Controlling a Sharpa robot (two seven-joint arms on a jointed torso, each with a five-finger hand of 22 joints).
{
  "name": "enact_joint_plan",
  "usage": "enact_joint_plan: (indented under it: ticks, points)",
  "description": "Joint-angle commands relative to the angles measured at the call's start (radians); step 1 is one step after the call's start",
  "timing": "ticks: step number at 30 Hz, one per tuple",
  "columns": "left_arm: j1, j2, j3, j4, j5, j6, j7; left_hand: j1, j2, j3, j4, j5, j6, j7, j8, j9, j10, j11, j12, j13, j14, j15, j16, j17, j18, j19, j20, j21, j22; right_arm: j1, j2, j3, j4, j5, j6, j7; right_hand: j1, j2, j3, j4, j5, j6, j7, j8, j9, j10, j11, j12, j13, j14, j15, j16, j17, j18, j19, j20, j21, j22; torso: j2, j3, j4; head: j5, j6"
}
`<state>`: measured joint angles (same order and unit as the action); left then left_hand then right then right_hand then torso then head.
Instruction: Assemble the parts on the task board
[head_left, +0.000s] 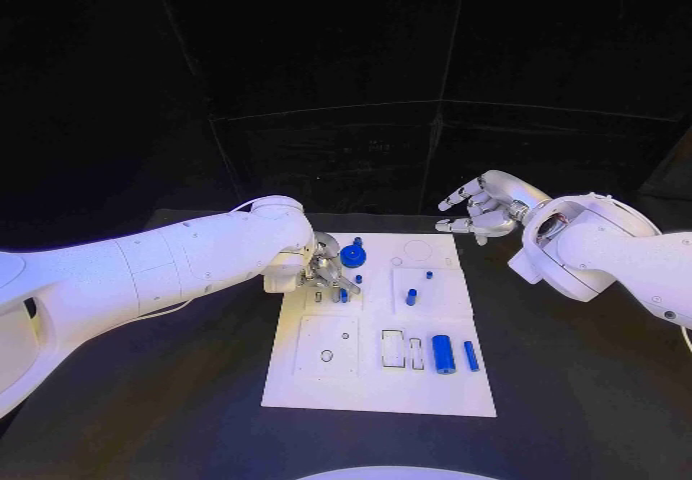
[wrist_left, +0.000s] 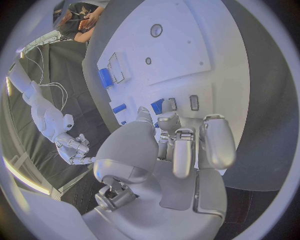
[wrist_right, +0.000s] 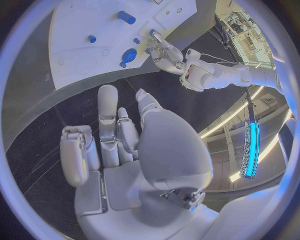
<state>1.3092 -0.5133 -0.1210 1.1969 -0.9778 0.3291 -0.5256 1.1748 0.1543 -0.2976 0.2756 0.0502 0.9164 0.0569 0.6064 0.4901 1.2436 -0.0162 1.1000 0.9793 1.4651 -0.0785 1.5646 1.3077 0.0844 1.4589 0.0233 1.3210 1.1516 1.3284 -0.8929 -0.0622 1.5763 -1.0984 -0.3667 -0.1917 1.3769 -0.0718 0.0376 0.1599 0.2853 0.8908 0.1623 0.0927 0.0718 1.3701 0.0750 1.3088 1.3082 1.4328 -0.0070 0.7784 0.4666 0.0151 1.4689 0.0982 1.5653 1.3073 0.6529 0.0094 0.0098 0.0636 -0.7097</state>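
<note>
From my station I see the left hand (head_left: 326, 272) down over the far-left part of the task board (head_left: 378, 395), which lies in the middle of the black desk (head_left: 577, 380). Its fingers (wrist_left: 182, 150) are curled above a small blue part (head_left: 342, 294) on the board; in the left wrist view a blue piece (wrist_left: 156, 106) shows just past the fingertips.

Just right of that hand, a round blue knob-like part (head_left: 353, 256) sits on the far area of the board. Moving right, two small blue pegs stand in the raised square plate: one (head_left: 411, 296) nearer me and a smaller one (head_left: 428, 273) farther back. On the near half of the board I see an outlined slot (head_left: 392, 347), then a stout blue cylinder (head_left: 444, 354) lying flat, and just beside it on the right a thinner blue rod (head_left: 472, 355).

The right hand (head_left: 479, 212) hovers beyond the board's far-right corner, above the desk and apart from every part. It holds nothing; in the right wrist view its fingers (wrist_right: 107, 107) are loosely extended with gaps between them.
</note>
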Motion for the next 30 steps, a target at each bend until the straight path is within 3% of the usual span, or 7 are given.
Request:
enact_joint_plan:
  ticks: [1,22,26,30]
  points:
    - [0.002,0.003,0.001,0.001,-0.008,-0.014,-0.006,0.007,0.006,0.002,-0.005,-0.002,-0.005,-0.001,0.004,0.001,0.003,-0.001,0.006,0.001,0.106,-0.004,0.006,0.263,-0.011,0.01,-0.001,0.006,0.001,0.002,0.002,0.001,-0.001,-0.006,0.01,-0.002,-0.003,-0.002,-0.005,0.0,0.004,0.007,0.0,0.004,-0.001,-0.007,-0.003,-0.004,0.008,-0.001,-0.005,0.005,0.001,-0.015,0.102,0.001,0.005,0.263,0.0,-0.0002,0.0003,-0.001,0.0]
    - [0.003,0.013,0.001,-0.011,-0.02,0.036,-0.01,0.056,0.018,0.031,-0.041,-0.002,-0.021,-0.002,0.027,0.027,0.0,-0.001,0.008,0.001,0.106,-0.004,0.006,0.263,-0.011,0.006,-0.001,0.011,0.01,0.002,0.012,0.001,-0.006,-0.006,0.018,-0.002,-0.003,0.0,-0.006,0.001,0.007,0.009,0.0,0.005,-0.001,-0.008,-0.003,-0.005,0.007,-0.001,-0.005,0.005,0.001,-0.015,0.102,0.001,0.005,0.263,0.0,0.0003,-0.0007,-0.003,-0.003]
    - [0.003,0.014,0.001,-0.01,-0.019,0.024,-0.009,0.107,0.045,0.074,-0.077,-0.001,-0.028,-0.005,0.033,0.035,-0.001,-0.004,0.008,0.001,0.106,-0.006,0.006,0.263,-0.011,0.005,-0.001,0.012,0.012,0.002,0.013,0.001,-0.008,-0.006,0.019,-0.002,-0.003,0.001,-0.006,0.001,0.008,0.01,0.0,0.006,-0.001,-0.008,-0.003,-0.005,0.006,-0.001,-0.005,0.005,0.001,-0.015,0.102,0.001,0.005,0.263,0.0,0.0005,-0.001,-0.003,-0.004]
    - [0.003,0.015,0.001,-0.009,-0.006,0.0,-0.005,0.197,0.071,0.141,-0.144,0.0,-0.047,-0.012,0.029,0.038,-0.014,-0.011,-0.008,-0.014,0.106,-0.012,0.006,0.263,-0.009,0.002,-0.005,0.011,0.009,0.002,0.015,0.001,-0.009,-0.006,0.022,-0.002,0.0,0.003,-0.006,0.001,0.012,0.011,-0.001,0.007,0.0,-0.008,-0.004,-0.005,0.006,-0.001,-0.005,0.005,0.001,-0.015,0.102,0.0,0.005,0.263,0.0,0.0008,0.0006,-0.004,-0.005]
